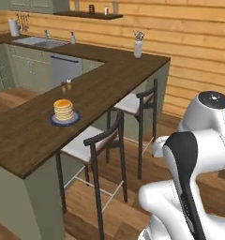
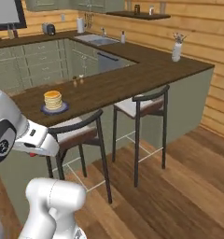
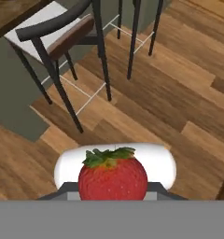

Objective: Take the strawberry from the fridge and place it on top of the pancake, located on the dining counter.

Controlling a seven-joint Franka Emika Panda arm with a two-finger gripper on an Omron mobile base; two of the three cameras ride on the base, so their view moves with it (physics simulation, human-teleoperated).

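Observation:
The strawberry (image 3: 113,176), red with a green leafy cap, sits between the fingers of my gripper (image 3: 113,190), which is shut on it above the wooden floor. A red sliver of the strawberry (image 2: 33,153) peeks out under my hand in the right base view, low beside the counter's base. The pancake (image 1: 63,109) is a tan stack on a dark blue plate (image 1: 75,120) on the dining counter (image 1: 109,79), up and to the left of my hand. From the right side the pancake (image 2: 52,99) stands near the counter's (image 2: 132,74) near end. The fridge is out of view.
Two dark stools (image 1: 93,140) (image 1: 135,101) with white seats are tucked along the counter's front; one stool (image 3: 48,28) lies just ahead of my hand. Small shakers (image 1: 66,84) and a white vase (image 1: 138,47) stand on the counter. A sink (image 1: 39,42) is at the back.

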